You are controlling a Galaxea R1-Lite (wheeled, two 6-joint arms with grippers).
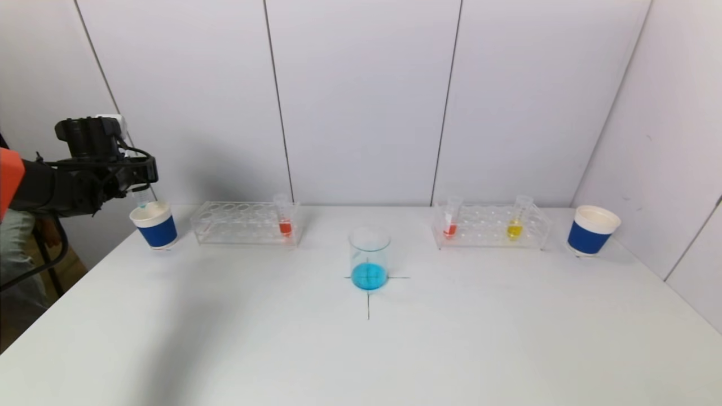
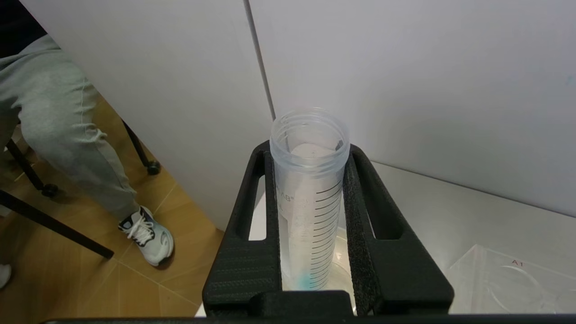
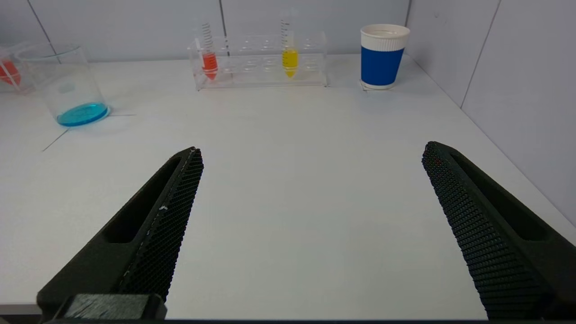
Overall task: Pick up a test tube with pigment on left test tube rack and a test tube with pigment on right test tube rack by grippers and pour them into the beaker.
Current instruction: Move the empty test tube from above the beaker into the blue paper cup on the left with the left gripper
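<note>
My left gripper [image 1: 141,183] [image 2: 309,150] is shut on a clear graduated test tube [image 1: 141,198] [image 2: 306,202]. The tube stands upright with only a trace of blue at its tip, and hangs over the left blue paper cup [image 1: 155,225]. The beaker [image 1: 369,256] [image 3: 67,85] at the table's middle holds blue liquid. The left rack [image 1: 237,223] carries a red-filled tube [image 1: 285,217]. The right rack [image 1: 491,225] [image 3: 261,58] carries a red tube [image 1: 451,220] [image 3: 208,56] and a yellow tube [image 1: 516,220] [image 3: 289,54]. My right gripper [image 3: 313,148] is open over bare table, out of the head view.
A second blue paper cup [image 1: 592,230] [image 3: 382,56] stands at the far right by the side wall. White panels close off the back. A seated person's leg and shoe [image 2: 146,236] show beyond the table's left edge.
</note>
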